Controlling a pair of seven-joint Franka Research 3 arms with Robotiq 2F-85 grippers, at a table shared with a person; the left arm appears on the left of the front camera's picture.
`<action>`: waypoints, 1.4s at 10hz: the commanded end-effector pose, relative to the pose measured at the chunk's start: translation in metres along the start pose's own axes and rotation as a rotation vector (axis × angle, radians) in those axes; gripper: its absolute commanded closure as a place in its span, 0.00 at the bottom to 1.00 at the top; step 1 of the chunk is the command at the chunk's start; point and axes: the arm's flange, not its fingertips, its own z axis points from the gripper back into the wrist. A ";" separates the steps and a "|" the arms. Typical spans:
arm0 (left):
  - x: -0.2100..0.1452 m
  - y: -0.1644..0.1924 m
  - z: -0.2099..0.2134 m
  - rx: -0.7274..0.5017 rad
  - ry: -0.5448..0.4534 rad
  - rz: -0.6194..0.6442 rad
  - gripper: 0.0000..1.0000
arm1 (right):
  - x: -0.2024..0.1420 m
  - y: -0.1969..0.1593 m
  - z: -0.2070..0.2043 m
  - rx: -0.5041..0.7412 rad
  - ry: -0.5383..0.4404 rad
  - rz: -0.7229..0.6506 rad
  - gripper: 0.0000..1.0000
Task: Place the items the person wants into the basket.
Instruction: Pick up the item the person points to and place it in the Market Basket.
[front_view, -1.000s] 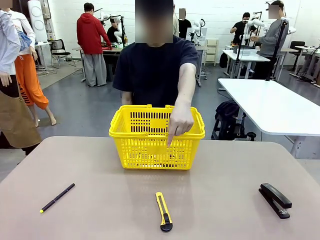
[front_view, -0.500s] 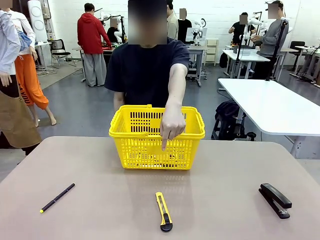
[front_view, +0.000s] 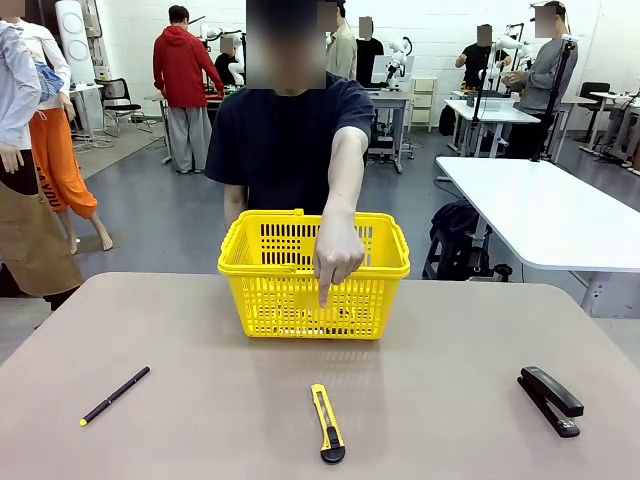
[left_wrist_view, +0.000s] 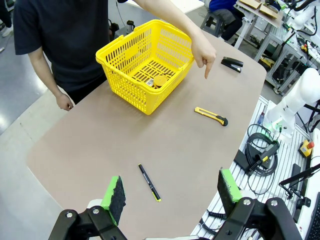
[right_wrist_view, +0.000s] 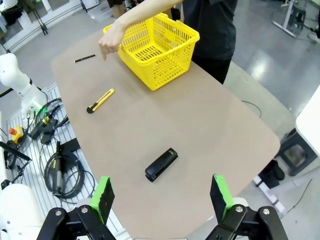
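**benchwatcher:** Standing by the counter (front_view: 200, 340) here. Which item is the person (front_view: 290, 140) after? Their pointing hand (front_view: 338, 255) hangs in front of the basket (front_view: 280, 305), finger straight down.

**torque_tom:** I'd say the utility knife (front_view: 327, 423). It's on the robot's side of that finger, pretty much in line with it. Going left to right: the robot's left hand (left_wrist_view: 171, 182) is spread wide with nothing between the green pads (left_wrist_view: 116, 195). The thin black pen (left_wrist_view: 149, 182) lies just ahead of it. The knife is well beyond that, toward the upper right in its wrist view. The robot's right hand (right_wrist_view: 161, 187) is also wide apart and empty. The black stapler (right_wrist_view: 161, 164) is near in front of it, and the knife is well past that, toward the upper left.

**benchwatcher:** So which one's nearer?

**torque_tom:** Honestly can't call it, the knife sits about mid-counter between both arms. Its long axis runs roughly robot-to-person, black end toward the robot. Whichever hand goes would probably want to close across the narrow yellow body. The basket is just past the knife from either hand. Something round and yellow, likely the tape measure (left_wrist_view: 160, 80), lies on the basket floor.

**benchwatcher:** Any brand on the knife?

**torque_tom:** Nothing I can read, too small.
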 end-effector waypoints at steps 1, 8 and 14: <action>0.000 -0.001 0.000 -0.009 -0.005 -0.005 0.04 | 0.000 -0.002 0.001 0.005 -0.008 0.005 0.00; 0.111 -0.179 -0.180 -0.141 0.605 -0.282 0.04 | 0.000 -0.002 0.001 0.005 -0.008 0.005 0.00; 0.087 -0.283 -0.349 0.404 0.706 0.020 0.04 | 0.000 -0.002 0.001 0.005 -0.008 0.005 0.00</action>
